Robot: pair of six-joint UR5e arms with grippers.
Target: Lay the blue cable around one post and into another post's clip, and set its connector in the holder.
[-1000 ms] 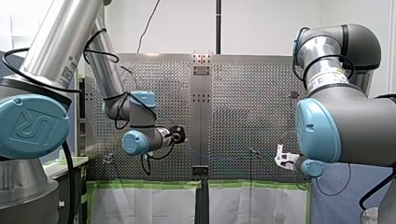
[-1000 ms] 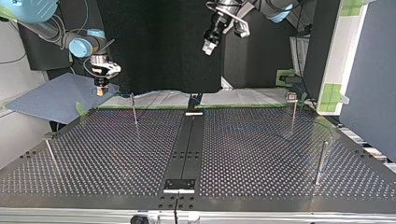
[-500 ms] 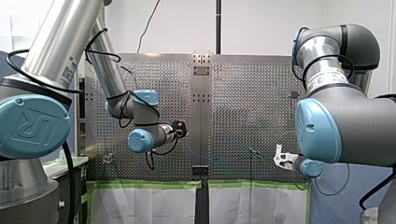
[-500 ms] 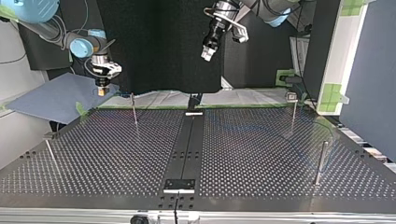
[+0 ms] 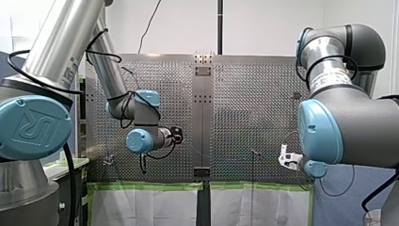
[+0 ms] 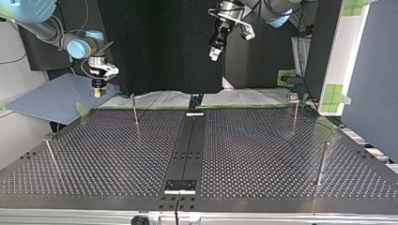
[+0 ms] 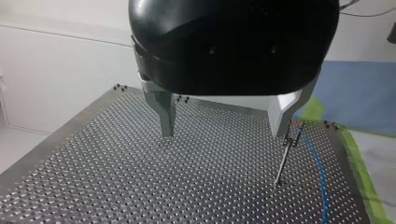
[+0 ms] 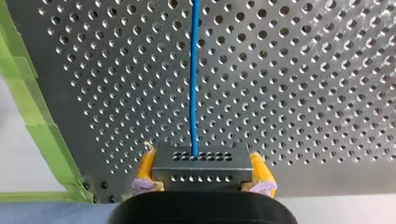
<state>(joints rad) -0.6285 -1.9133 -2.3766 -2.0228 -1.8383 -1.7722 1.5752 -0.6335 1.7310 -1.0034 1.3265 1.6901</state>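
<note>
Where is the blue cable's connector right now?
In the right wrist view, the connector is clamped in the jaws of my right gripper, by the green-taped edge of the perforated table.

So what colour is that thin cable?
Blue; the right wrist view shows the cable best.

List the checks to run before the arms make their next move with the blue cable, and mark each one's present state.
1. Right pincer shut on the connector: ok.
2. Blue cable leaves the connector straight: ok.
3. Left pincer open and empty: ok.
4. Cable seated in the clip on the post: cannot tell.
5. Connector set in its holder: not ok; the right pincer holds it.
</note>
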